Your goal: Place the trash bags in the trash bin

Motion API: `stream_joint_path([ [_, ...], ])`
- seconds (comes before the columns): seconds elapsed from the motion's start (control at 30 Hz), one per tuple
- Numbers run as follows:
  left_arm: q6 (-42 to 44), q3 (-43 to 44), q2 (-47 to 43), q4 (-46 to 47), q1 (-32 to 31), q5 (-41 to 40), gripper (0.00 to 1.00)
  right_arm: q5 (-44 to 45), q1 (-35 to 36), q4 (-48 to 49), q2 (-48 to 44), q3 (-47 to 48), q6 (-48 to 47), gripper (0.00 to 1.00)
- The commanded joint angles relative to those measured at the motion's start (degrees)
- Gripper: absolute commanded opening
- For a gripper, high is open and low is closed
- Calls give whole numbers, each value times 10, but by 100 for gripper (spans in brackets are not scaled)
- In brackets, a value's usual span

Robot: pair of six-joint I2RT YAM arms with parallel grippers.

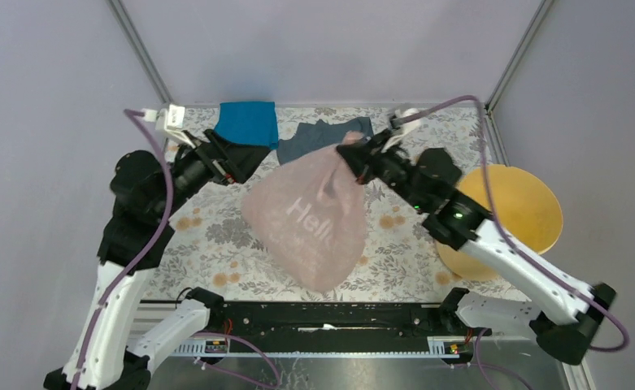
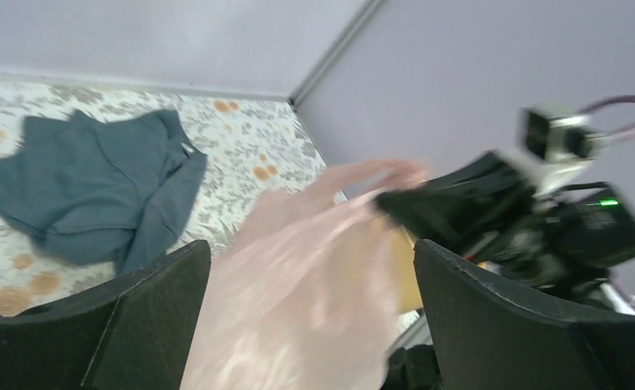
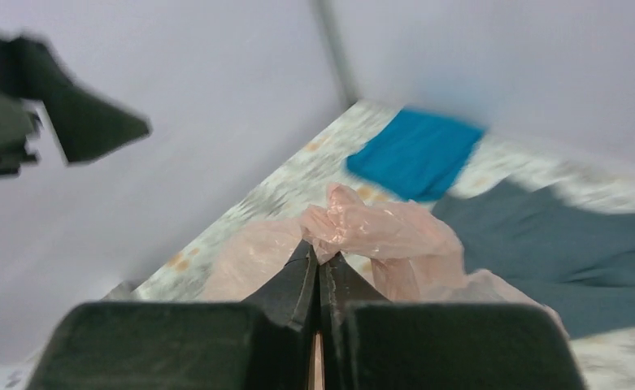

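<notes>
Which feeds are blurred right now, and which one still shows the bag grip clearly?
Top external: sharp, evenly lit; the pink bag hangs from the right gripper. Left wrist: motion smear over the bag and the right gripper. Right wrist: background smeared, blue cloth soft, yet the shut gripper pinching the bag's neck reads clearly.

The table (image 1: pixel 216 236) wears a pale cloth printed with grey leaves and orange flowers; plain lilac-grey walls (image 1: pixel 322 49) rise behind it and at both its sides, evenly lit. Slim metal posts (image 1: pixel 139 49) slant up from the table's two far corners; a black rail (image 1: pixel 330 318) runs along its near edge.
</notes>
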Motion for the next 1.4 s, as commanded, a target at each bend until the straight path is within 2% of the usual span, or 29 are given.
stream_joint_path([
  [0.0, 54, -4, -20, -44, 0, -76, 99, 175, -2, -139, -105, 111, -155, 0],
  [0.1, 44, -22, -8, -32, 0, -35, 99, 269, -2, -201, -143, 177, -239, 0],
  [0.27, -2, -53, 19, 43, 0, 67, 99, 403, -2, -230, -169, 298, -367, 0],
  [0.43, -78, -96, 62, 156, -10, 149, 99, 445, -2, -261, -201, 361, -419, 0],
  [0.53, -104, -121, 88, 213, -57, 131, 99, 475, -2, -267, -236, 347, -453, 0],
  [0.7, -106, -104, 167, 250, -194, 41, 99, 540, -2, -232, -288, 296, -553, 0],
  [0.93, -137, -43, 312, 332, -335, -9, 99, 672, -2, -72, -335, 224, -735, 0],
  [1.1, -156, 38, 433, 370, -377, -13, 95, 681, -2, -59, -367, 246, -758, 0],
  [1.27, -218, 77, 522, 460, -385, 10, 90, 672, -1, -81, -384, 270, -754, 0],
  [1.37, -235, 114, 569, 480, -393, 15, 89, 660, -1, -136, -386, 282, -706, 0],
])
